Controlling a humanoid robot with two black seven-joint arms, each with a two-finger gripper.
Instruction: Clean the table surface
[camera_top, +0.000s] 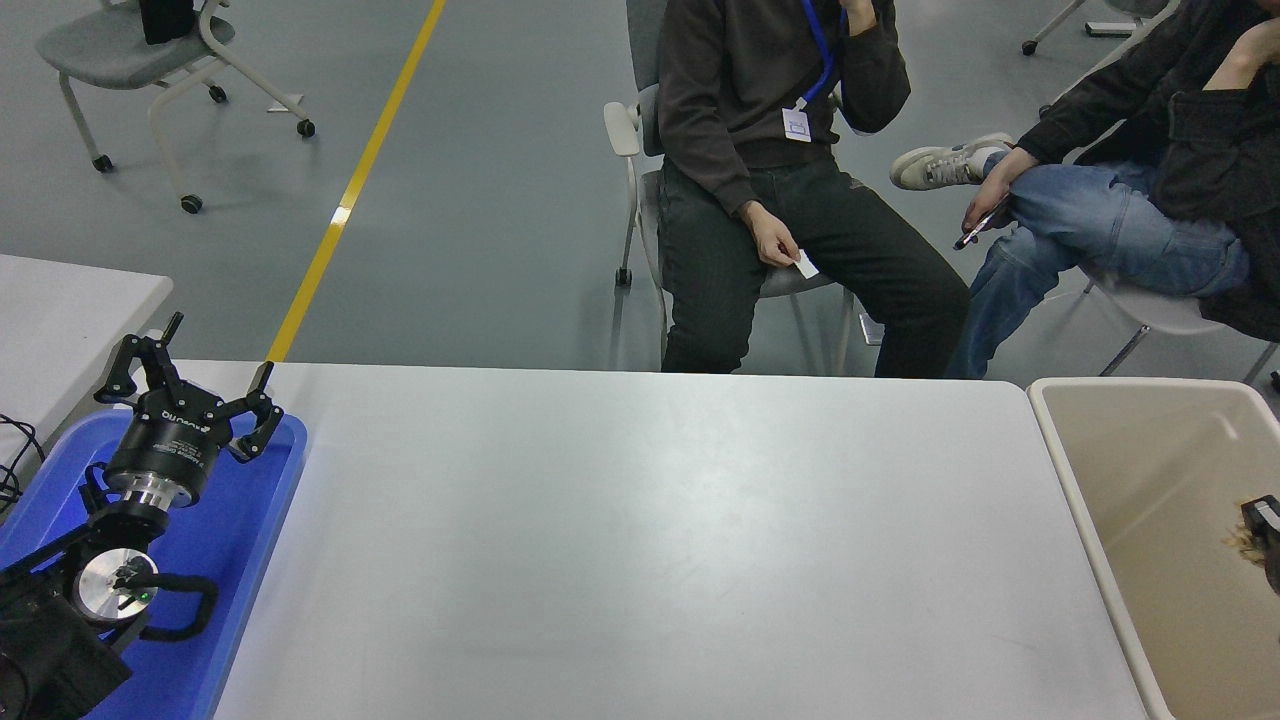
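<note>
Desk surface: the large light grey-white desk (640, 540) fills the middle of the view, between the blue tray and the beige bin; a few faint scuff marks show on it.
Blue tray: a blue plastic tray (262, 520) sits at the left edge of the desk.
Left gripper: the left gripper (190, 385) hangs over the far end of the blue tray, to the left of the desk's open area; its fingers are spread wide apart and grip nothing.
Beige bin: a beige plastic bin (1085, 500) stands against the right end of the desk, its rim close along the desk edge.
Right gripper: the right gripper (1262, 530) shows only as a black tip at the picture's right edge, over the inside of the beige bin; a pale, shredded-looking scrap (1240, 541) is at its tip. How far it is open, and whether it grips the scrap, I cannot tell.
Second desk: a smaller white desk (70, 310) is partly seen beyond the blue tray, left of the main desk.
Persons: two people sit on chairs beyond the desk's far edge.
Floor: a yellow line (350, 190) runs across the grey floor from the desk's far left corner.
</note>
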